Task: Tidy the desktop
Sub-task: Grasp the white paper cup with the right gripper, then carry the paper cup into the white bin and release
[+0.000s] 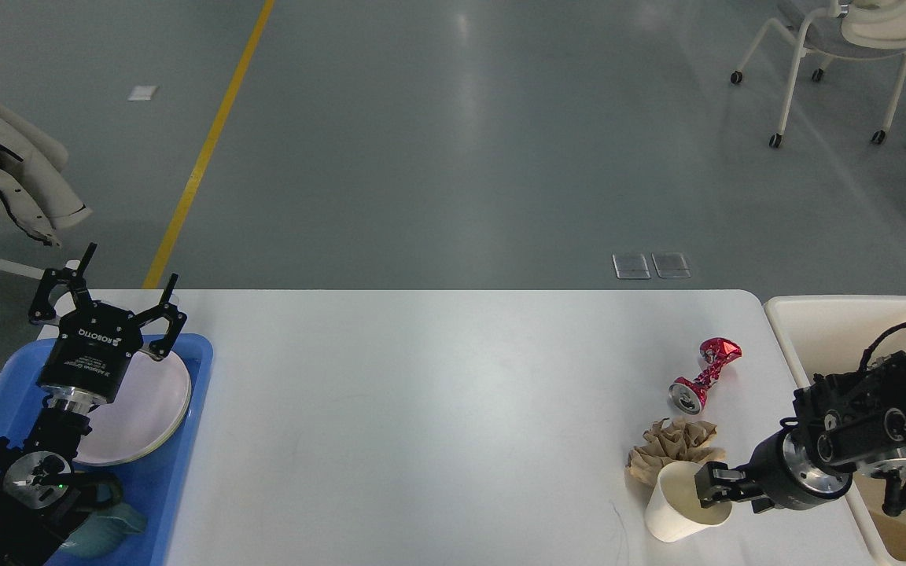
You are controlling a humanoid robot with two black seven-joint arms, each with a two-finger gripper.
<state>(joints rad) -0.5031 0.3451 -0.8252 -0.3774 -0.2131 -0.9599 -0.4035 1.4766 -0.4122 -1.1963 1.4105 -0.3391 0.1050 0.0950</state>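
The white desktop (421, 409) holds, at its right end, a crushed red can (703, 376), a crumpled brown paper (673, 446) and a white paper cup (667, 515) lying tilted with its mouth up and to the right. My right gripper (711, 494) is at the cup's rim, with its dark fingers over the mouth; I cannot tell the fingers apart. My left gripper (130, 269) is open and empty, held above the far end of the blue tray (182, 472).
The blue tray holds a white plate (150, 397) and a teal mug (111, 528). A cream bin (830, 318) stands off the table's right end, with a cardboard piece (885, 511) inside. A chair (838, 47) stands far back right.
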